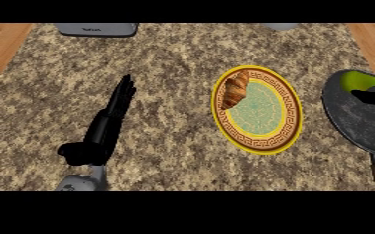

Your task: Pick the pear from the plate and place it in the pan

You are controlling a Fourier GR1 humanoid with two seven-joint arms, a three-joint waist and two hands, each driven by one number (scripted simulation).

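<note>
Now, from the left edge to the right:

Wood strip, far left: a band of brown wood (13, 42) borders the speckled stone counter (176, 69) at its upper left corner.

Grey appliance: a grey box-like item (95, 29) sits at the counter's far edge, upper left, cut off by the frame.

Left hand: the left hand (106, 126) rests on the counter in the left half, its grey forearm entering from the lower edge. The fingers (123, 94) are straight and held together, pointing away from the robot; the thumb sticks out to the left. It holds nothing and lies well apart from the plate.

Plate: a round plate (282, 139) with a yellow rim, a patterned brown band and a pale green centre lies right of the middle.

Croissant: a brown croissant (235, 90) lies on the plate's upper left part, over the rim band.

Grey object, top right: a pale grey shape (280, 26) shows at the far edge, mostly cut off.

Pan: a dark grey pan (350, 114) sits at the right edge, partly out of frame, just beside the plate but not touching it.

Pear: a yellow-green pear (357, 81) lies inside the pan at its upper part — not on the plate.

Right hand: a black shape (365, 96) just below the pear looks like part of the right hand — whether its fingers are open or curled, I cannot tell.
</note>
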